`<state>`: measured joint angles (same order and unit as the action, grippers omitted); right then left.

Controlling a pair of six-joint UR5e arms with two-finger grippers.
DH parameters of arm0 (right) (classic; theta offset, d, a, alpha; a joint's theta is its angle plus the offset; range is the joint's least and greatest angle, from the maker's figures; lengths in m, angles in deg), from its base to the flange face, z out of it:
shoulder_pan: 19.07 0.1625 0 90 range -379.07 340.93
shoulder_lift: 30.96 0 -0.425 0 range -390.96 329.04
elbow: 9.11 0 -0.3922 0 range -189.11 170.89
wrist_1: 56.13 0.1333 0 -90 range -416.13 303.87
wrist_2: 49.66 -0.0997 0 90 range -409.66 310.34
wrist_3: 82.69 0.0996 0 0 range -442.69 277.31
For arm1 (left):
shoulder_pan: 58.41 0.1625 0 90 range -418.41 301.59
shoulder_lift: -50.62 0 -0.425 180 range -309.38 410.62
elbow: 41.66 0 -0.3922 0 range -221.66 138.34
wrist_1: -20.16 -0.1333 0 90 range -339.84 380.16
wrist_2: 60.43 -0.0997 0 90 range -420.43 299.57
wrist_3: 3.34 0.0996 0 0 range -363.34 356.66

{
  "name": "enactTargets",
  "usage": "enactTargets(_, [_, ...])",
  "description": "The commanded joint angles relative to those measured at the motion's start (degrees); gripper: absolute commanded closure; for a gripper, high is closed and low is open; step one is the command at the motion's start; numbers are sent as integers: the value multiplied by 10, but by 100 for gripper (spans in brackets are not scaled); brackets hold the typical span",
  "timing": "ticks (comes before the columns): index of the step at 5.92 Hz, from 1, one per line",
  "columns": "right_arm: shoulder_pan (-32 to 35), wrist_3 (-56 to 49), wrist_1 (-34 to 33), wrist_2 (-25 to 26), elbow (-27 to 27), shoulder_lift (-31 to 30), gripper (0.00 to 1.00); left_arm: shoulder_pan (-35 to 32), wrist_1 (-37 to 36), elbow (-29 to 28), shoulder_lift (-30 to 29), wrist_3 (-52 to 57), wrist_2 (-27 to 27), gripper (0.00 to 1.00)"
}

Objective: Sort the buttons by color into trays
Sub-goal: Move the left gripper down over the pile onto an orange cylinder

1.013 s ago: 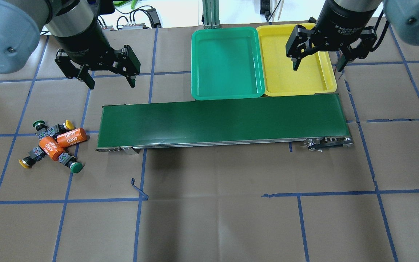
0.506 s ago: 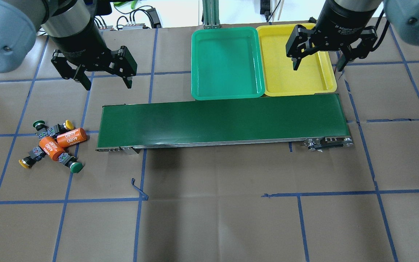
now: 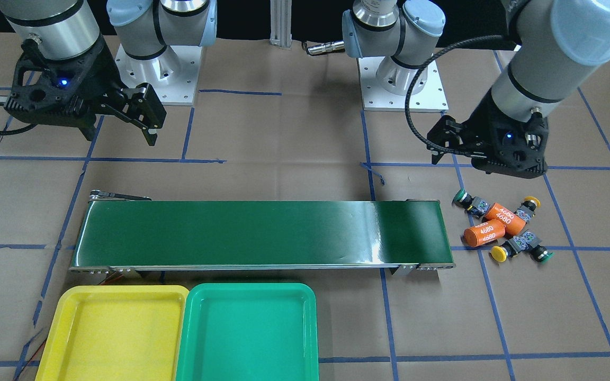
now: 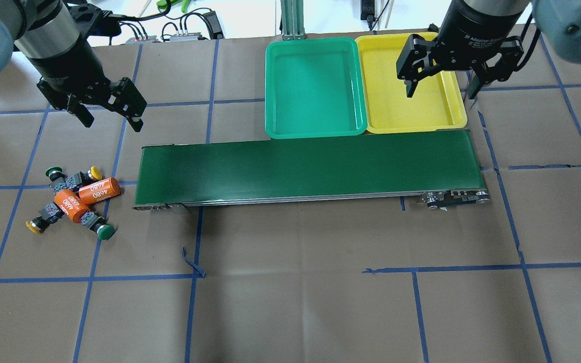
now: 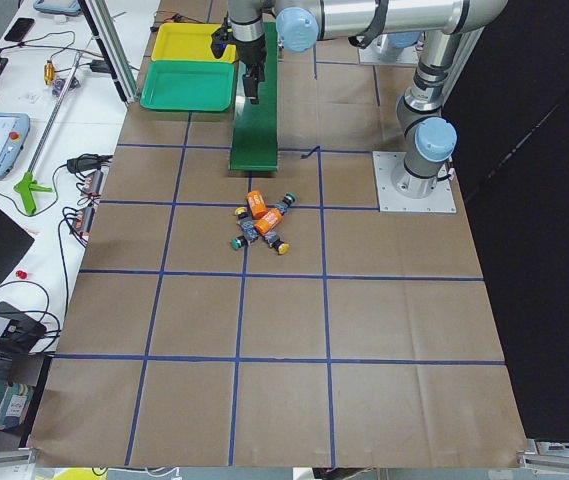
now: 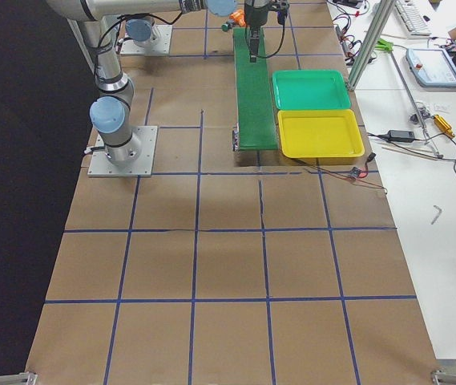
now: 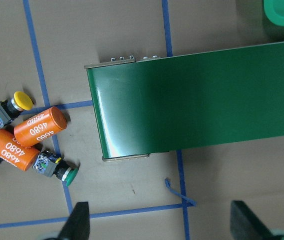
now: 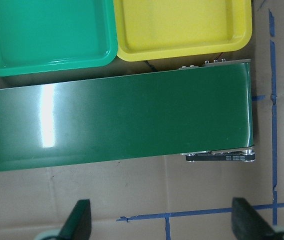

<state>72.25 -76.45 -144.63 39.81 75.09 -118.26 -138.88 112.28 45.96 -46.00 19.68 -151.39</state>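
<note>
Four buttons lie in a cluster at the table's left: two green-capped buttons [image 4: 54,173] [image 4: 105,232] and two yellow-capped buttons [image 4: 95,173] [image 4: 33,227]. The left wrist view shows two yellow caps [image 7: 21,101] and one green cap [image 7: 64,172]. The green tray [image 4: 313,85] and the yellow tray [image 4: 401,108] stand side by side at the back, both bare. My left gripper [image 4: 113,122] is open and empty, high above the table behind the cluster. My right gripper [image 4: 441,94] is open and empty over the yellow tray's right part.
Two orange cylinders marked 4680 [image 4: 100,190] [image 4: 68,204] lie among the buttons, touching them. A long dark green conveyor belt [image 4: 305,166] runs across the middle, between the cluster and the trays. Blue tape lines cross the brown table cover.
My left gripper has moved left, still open. The right gripper, buttons and trays have not moved.
</note>
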Motion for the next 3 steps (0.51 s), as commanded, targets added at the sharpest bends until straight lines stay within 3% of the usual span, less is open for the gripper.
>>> enactTargets(1, [0, 0, 0, 0, 1, -1, 0, 71, -20, 9, -39, 175, 0, 2])
enactTargets(3, [0, 0, 0, 0, 1, -1, 0, 125, -100, 32, -95, 352, 6, 2])
